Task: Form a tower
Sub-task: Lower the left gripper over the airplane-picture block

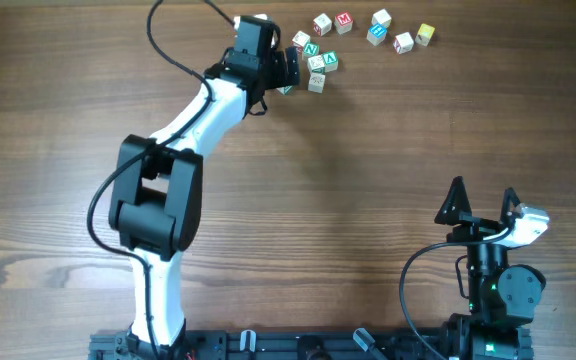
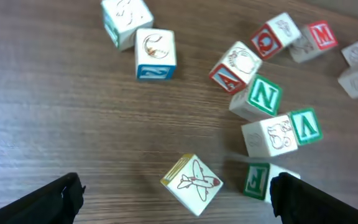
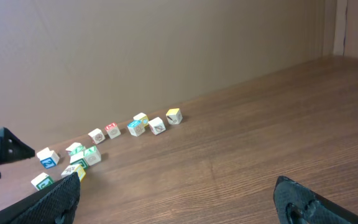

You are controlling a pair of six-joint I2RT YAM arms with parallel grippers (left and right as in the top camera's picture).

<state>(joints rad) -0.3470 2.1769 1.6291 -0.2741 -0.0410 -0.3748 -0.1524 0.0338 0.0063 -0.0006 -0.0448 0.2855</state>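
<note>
Over the scattered alphabet cubes at the far side of the wooden table (image 1: 368, 200), the left gripper (image 1: 291, 70) hangs wide open, an airplane-picture cube (image 2: 191, 182) lying skewed between its fingers. The right gripper (image 1: 482, 197), likewise released, sits well apart. We see no tower so far: each cube seems to lie singly, though the overhead view is too small to be sure, and the blue-lettered cube (image 2: 155, 55) sits apart from the green N cube (image 2: 263, 96). We would square the fingers to one cube's flat faces before closing, clear of the green-marked cube (image 2: 255, 180) just beside one finger.
</note>
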